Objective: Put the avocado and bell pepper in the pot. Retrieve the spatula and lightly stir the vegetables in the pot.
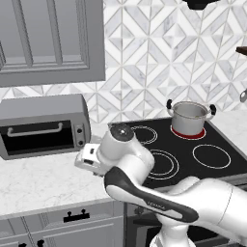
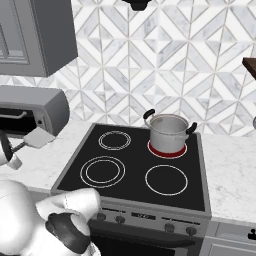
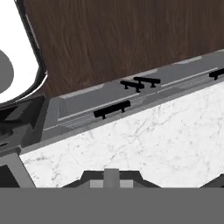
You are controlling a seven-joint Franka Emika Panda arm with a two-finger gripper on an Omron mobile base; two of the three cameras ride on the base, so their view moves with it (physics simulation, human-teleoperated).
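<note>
The steel pot [image 1: 189, 117] with two black handles stands on the back right stove ring, which glows red; the same pot [image 2: 168, 131] shows from the other side. Its inside is hidden from me, and the avocado and bell pepper are out of view. The spatula [image 2: 38, 137] hangs above the counter left of the stove, its pale square blade in front of the toaster oven and its thin handle running down-left into my hand. My gripper [image 3: 111, 178] is shut on that handle, a grey strip between the dark fingertips. It hovers over the marble counter [image 3: 144, 140].
A grey toaster oven [image 1: 43, 126] sits on the counter left of the black stove top [image 2: 130, 170]. Upper cabinets [image 1: 48, 38] hang above it. Drawer fronts with black handles [image 3: 112, 109] run below the counter edge. My own arm [image 1: 144, 193] blocks the near stove corner.
</note>
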